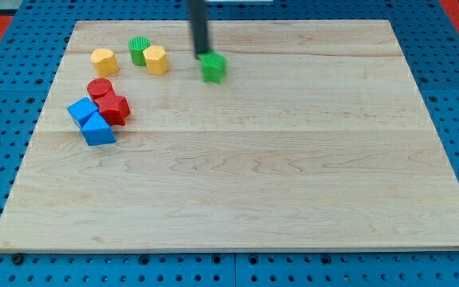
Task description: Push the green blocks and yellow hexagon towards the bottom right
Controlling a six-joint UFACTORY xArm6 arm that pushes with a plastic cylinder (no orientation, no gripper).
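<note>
My tip (203,54), a bare rod with no jaws, touches the green star (213,68) upper centre; I should push steadily down-right.

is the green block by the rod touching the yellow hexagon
No, the green block sits apart, off to the view's right of the yellow hexagon, with bare board between them, and my tip is at its upper left edge.
</note>
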